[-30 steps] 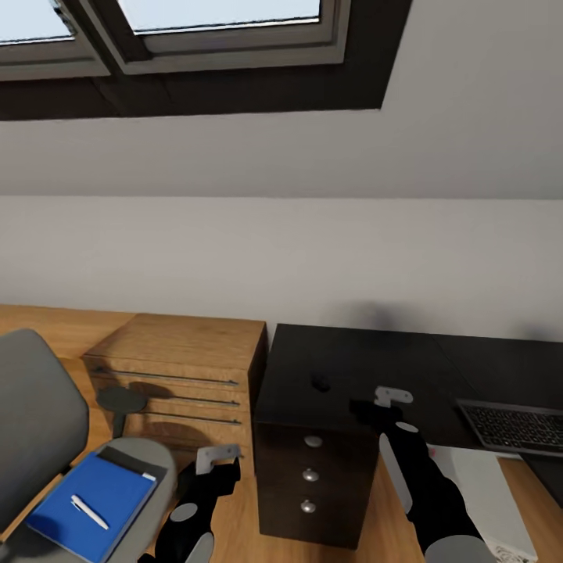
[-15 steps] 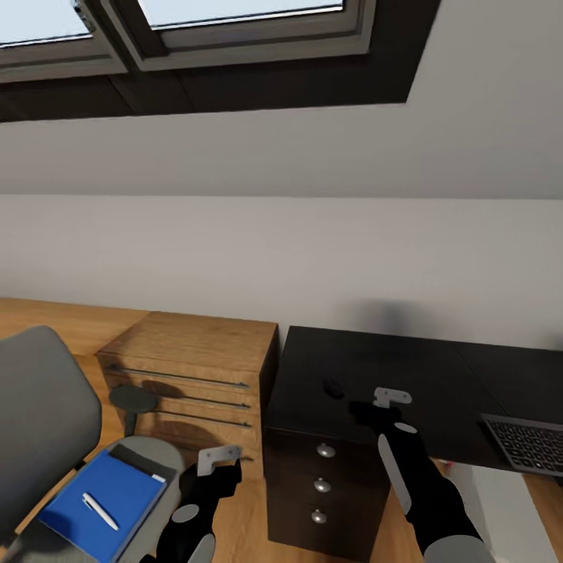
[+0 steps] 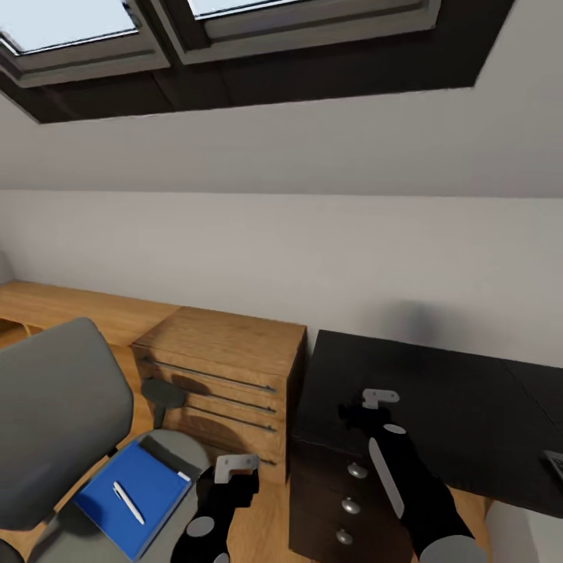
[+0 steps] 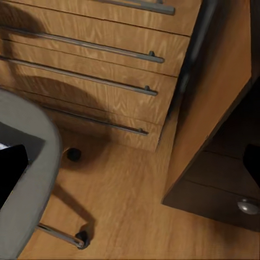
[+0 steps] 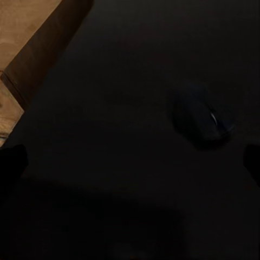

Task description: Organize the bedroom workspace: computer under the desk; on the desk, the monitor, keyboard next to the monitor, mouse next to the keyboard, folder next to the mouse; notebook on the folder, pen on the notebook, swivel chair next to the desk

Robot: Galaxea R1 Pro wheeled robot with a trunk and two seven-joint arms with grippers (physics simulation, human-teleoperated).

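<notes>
Your two arms hang low in the foreground. The left pincer (image 3: 231, 478) hovers over the floor beside the swivel chair (image 3: 59, 407); the right pincer (image 3: 361, 408) sits above the black worktop (image 3: 438, 407). Whether either is clenched or released cannot be told, though both wrist views show dark fingertips set wide with nothing between them.

The whole view has swung left over the last second, so the camera turned, not the furniture. The keyboard has slid off to the right edge, and the chair now fills the lower left. That suggests you are turning to the chair load next.

On the seat lies the blue folder (image 3: 133, 496) with the pen (image 3: 127, 501) on it. The mouse (image 5: 201, 116) rests on the worktop under your right wrist.

Between chair and worktop stands a light wood drawer chest (image 3: 223, 375). Behind, a pale wall (image 3: 313, 250) rises to dark-framed skylights (image 3: 234, 39).
</notes>
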